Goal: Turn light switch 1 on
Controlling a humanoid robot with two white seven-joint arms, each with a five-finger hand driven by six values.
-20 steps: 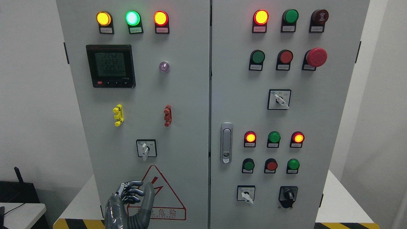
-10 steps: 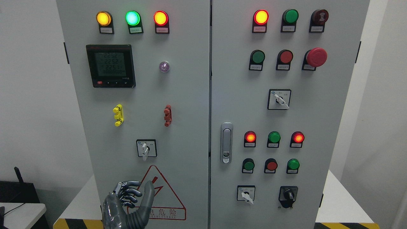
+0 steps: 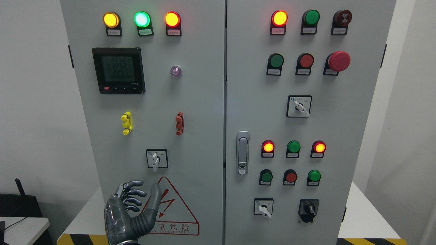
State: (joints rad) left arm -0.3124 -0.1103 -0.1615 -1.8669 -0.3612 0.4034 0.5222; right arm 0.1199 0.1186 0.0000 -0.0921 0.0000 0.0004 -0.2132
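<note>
Above the fingers (image 3: 131, 194), switch (image 3: 156, 159).

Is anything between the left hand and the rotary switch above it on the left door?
Head view: only bare grey door and the warning triangle's tip separate the left hand from the rotary switch.

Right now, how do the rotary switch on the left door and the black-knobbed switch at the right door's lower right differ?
The left-door rotary switch has a white lever on a square white plate; the black switch has a dark knob on a dark plate. The left one sits mid-door above the warning triangle; the black one sits near the bottom. Both are rotary selectors, untouched.
</note>
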